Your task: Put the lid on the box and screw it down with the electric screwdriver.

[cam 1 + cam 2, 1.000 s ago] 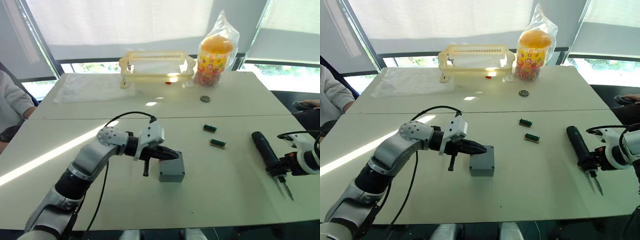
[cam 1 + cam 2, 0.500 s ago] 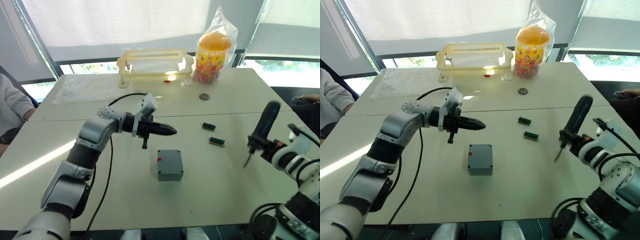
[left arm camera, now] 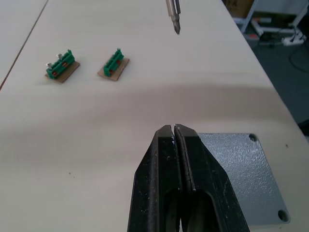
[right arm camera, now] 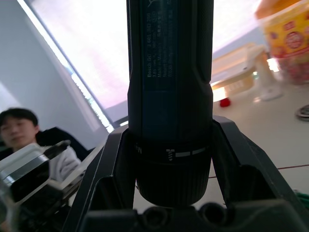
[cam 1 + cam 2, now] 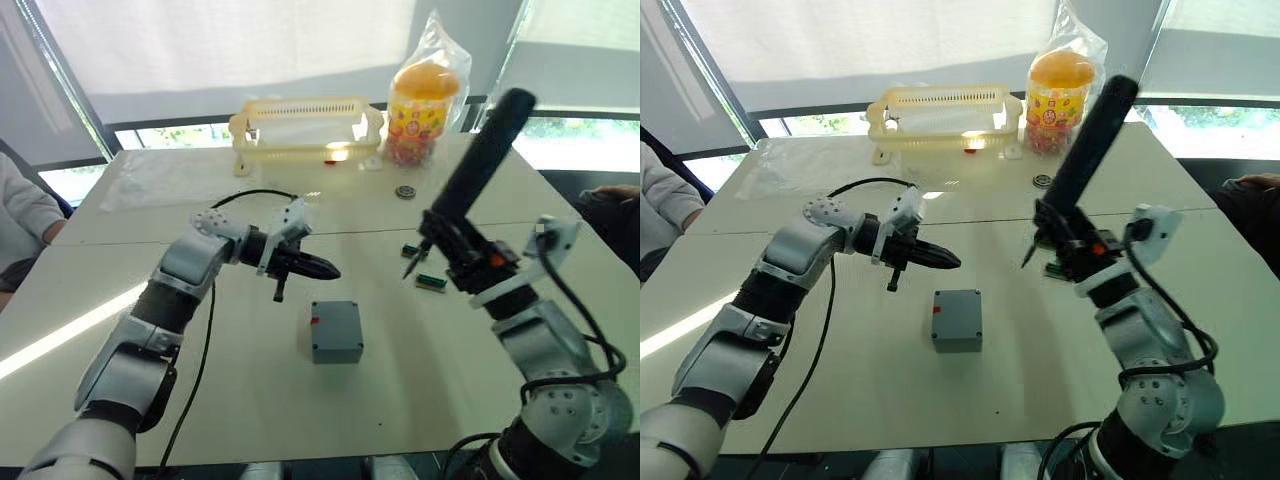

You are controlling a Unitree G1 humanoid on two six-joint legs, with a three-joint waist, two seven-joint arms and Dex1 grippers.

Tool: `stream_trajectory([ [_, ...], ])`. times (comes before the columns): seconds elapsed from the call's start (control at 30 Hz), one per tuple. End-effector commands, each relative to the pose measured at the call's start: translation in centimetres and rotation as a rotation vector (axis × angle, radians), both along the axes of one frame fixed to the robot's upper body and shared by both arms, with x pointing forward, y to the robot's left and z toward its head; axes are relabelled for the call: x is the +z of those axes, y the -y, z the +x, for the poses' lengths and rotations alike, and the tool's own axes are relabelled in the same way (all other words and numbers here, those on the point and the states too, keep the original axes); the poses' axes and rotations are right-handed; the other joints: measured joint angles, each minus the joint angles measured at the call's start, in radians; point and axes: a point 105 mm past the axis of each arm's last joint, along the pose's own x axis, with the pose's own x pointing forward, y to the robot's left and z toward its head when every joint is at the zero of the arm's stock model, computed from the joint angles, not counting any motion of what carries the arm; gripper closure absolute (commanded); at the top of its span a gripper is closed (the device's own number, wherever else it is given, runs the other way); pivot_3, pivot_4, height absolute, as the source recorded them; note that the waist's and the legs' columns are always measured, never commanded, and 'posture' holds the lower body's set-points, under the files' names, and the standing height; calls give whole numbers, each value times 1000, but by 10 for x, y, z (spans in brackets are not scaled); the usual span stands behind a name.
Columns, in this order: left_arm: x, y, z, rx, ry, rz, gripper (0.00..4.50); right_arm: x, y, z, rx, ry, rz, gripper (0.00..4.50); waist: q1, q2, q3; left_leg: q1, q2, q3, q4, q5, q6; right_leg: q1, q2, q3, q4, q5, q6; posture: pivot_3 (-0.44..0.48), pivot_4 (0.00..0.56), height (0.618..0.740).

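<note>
The blue-grey box (image 5: 336,333) stands mid-table with a red mark on its left side. The lid (image 3: 244,170) lies flat on top of it, its corner holes showing. My left gripper (image 5: 322,269) hovers shut and empty just behind and left of the box, fingertips (image 3: 174,131) pressed together. My right gripper (image 5: 462,262) is shut on the electric screwdriver (image 5: 478,158), a long black tool held tilted above the table. Its bit (image 5: 1026,259) points down, to the right of and behind the box. Both fingers (image 4: 107,162) clamp the screwdriver's collar (image 4: 170,159).
Two green connector blocks (image 5: 432,282) lie right of the box, under the screwdriver. At the far edge stand a yellow basket (image 5: 305,128) and a bagged snack jar (image 5: 421,100), with a small round part (image 5: 404,192) in front. A person's sleeve (image 5: 20,215) is at the left.
My right arm has swung the screwdriver up from the right edge toward the table's middle, bit now pointing down near the box. The left gripper has stayed shut in about the same place.
</note>
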Motion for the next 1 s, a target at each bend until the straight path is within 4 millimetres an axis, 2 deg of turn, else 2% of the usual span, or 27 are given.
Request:
stream_trajectory([
  [0.03, -5, 3, -1, 0, 71, 31, 4500, 12, -14, -11, 61, 132, 44, 2731, 1, 0, 0, 0, 0, 0, 0, 0, 0, 0, 0, 0, -1, 0, 0, 0, 150, 740],
  [0.13, -9, 2, -11, -26, 61, 43, 4500, -3, -20, -9, 61, 114, 4, 2731, 3, -1, 0, 0, 0, 0, 0, 0, 0, 1, 0, 0, -1, 0, 0, 0, 150, 740],
  [0.33, -18, 3, -23, -46, 59, 70, 4500, -19, -32, -4, 54, 125, -43, 2731, 6, -1, 0, 0, 0, 0, 0, 0, 0, 0, 0, 0, -1, 0, 0, 0, 150, 740],
  [0.47, -30, 1, -25, -59, 85, 132, 4500, -23, -36, -1, 39, 139, -53, 2731, 9, -1, 0, 0, 0, 0, 0, 0, 0, 0, 0, 0, -1, 0, 0, 0, 150, 740],
  [0.7, -39, 4, -28, -49, 61, 141, 4500, -26, -40, 2, 32, 163, -91, 2731, 12, -1, 0, 0, 0, 0, 1, 0, 0, 1, 0, 0, -1, 0, 0, 0, 150, 740],
  [1.0, -42, 4, -35, -46, 48, 138, 4500, -32, -41, 6, 27, 175, -127, 2731, 12, -1, 0, 0, 0, 0, 0, 0, 0, 1, 0, 0, -1, 0, 0, 0, 150, 740],
])
